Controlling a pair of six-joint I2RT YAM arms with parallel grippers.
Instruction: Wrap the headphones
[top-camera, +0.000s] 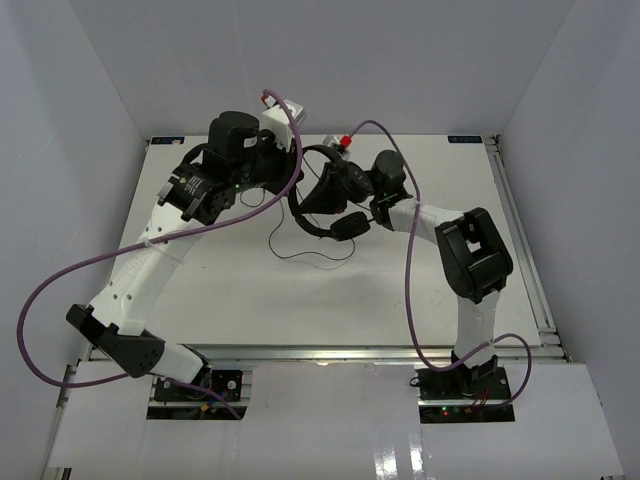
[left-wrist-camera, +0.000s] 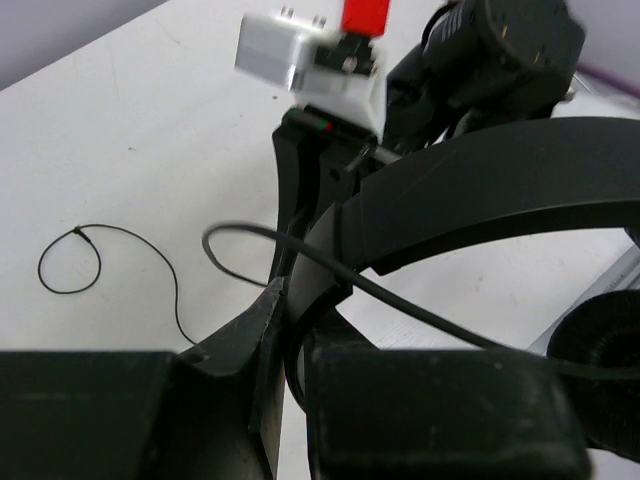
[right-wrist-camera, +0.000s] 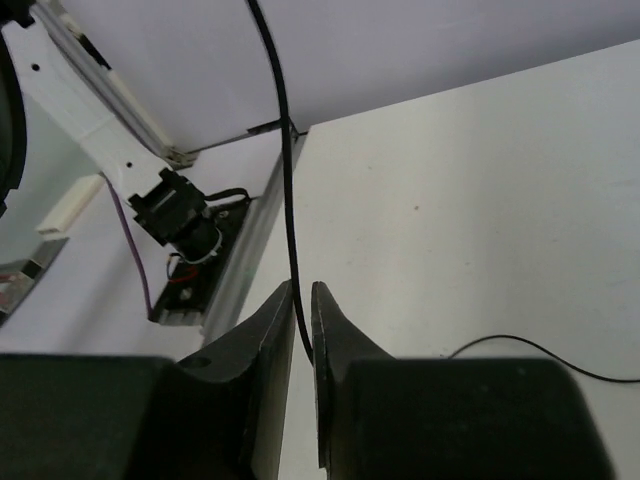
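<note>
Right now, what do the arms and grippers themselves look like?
The left arm and right arm have white links and bulky black joints. A purple cable loops along each, and a red connector tips the right one. The left gripper and right gripper are black, with tapered wedge-shaped fingers.

My left wrist view cuts the headband (left-wrist-camera: 480, 190) and an earcup (left-wrist-camera: 605, 350) at its right edge; my right one loses the cord (right-wrist-camera: 290, 180) past the top edge and between my fingers (right-wrist-camera: 255, 340).
</note>
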